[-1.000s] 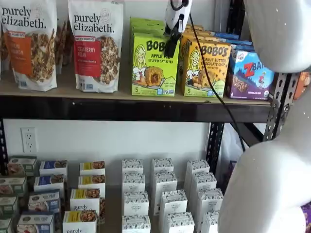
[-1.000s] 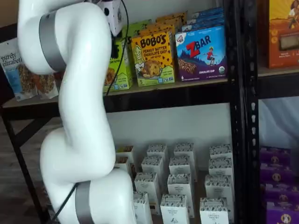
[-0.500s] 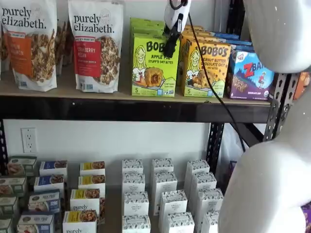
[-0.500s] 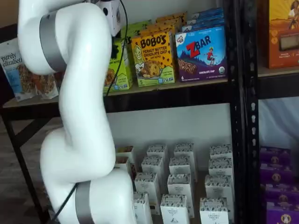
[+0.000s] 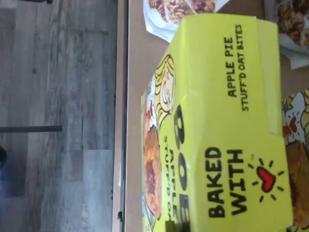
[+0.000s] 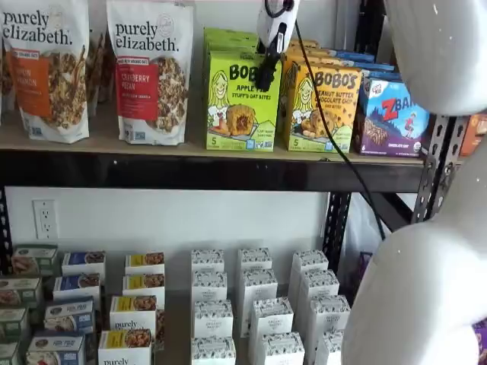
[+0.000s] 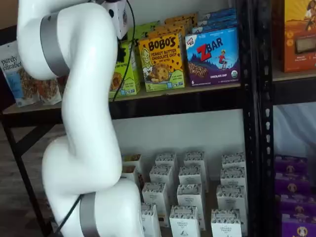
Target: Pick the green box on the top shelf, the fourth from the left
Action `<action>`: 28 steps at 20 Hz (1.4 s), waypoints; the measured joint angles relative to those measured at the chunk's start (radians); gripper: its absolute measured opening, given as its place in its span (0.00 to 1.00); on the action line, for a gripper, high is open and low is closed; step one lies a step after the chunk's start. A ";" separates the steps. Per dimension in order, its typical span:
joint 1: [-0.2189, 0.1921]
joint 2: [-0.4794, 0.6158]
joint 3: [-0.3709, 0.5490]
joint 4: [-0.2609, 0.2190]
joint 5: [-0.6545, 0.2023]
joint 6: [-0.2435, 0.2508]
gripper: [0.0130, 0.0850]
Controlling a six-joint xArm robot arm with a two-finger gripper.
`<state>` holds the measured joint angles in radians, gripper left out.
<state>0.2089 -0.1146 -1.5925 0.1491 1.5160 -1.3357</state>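
The green box point(image 6: 242, 103) stands upright at the front of the top shelf point(image 6: 190, 171), with more green cartons in a row behind it. My gripper point(image 6: 265, 82) hangs from above, in front of the box's upper right corner. Its black fingers show side-on with no plain gap, so I cannot tell whether they are open. In a shelf view the white arm hides most of the green box point(image 7: 127, 74), and only the gripper's white body point(image 7: 120, 17) shows. The wrist view is filled by the green box point(image 5: 227, 121), seen from above, close up.
A yellow-orange Bobo's carton point(image 6: 321, 106) stands right beside the green box, then a ZBar box point(image 6: 392, 118). A purely elizabeth bag point(image 6: 151, 72) stands on its other side. A black cable point(image 6: 327, 129) hangs from the gripper. Small white boxes point(image 6: 255, 304) fill the lower level.
The gripper has crept very slightly to the left in front of the green box. The box and its neighbours have not moved.
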 joint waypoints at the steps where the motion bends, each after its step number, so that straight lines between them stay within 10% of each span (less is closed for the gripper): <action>1: 0.000 0.000 0.001 0.000 -0.001 0.000 0.33; 28: -0.016 0.005 -0.039 0.032 0.078 -0.008 0.17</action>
<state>0.1931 -0.1101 -1.6319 0.1809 1.5938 -1.3433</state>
